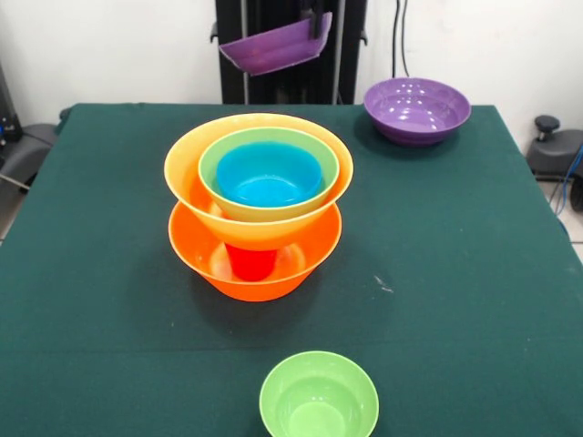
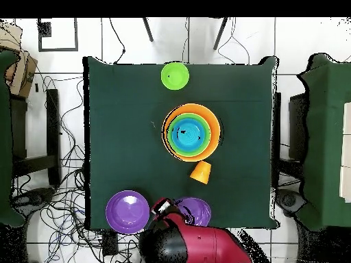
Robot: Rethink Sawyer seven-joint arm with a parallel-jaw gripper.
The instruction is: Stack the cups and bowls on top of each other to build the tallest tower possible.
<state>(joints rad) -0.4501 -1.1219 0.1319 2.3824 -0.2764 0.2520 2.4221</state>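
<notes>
Two purple bowls sit at the robot's end of the table: one rests on the green cloth (image 1: 474,273) at the corner (image 1: 417,109), the other hangs tilted in the air (image 1: 273,45), pinched by its rim in the gripper (image 1: 316,25), whose fingers are closed on it. Mid-table stands the tower (image 1: 260,205): a large orange bowl (image 1: 255,273) at the bottom, a red cup (image 1: 250,261) upright inside it, a second orange bowl (image 1: 187,168) perched on that cup, then a green bowl (image 1: 269,146) and a blue bowl (image 1: 267,175) nested within. Overhead, an orange cup (image 2: 201,172) lies near the tower. A small green bowl (image 1: 319,401) sits alone at the opposite edge.
</notes>
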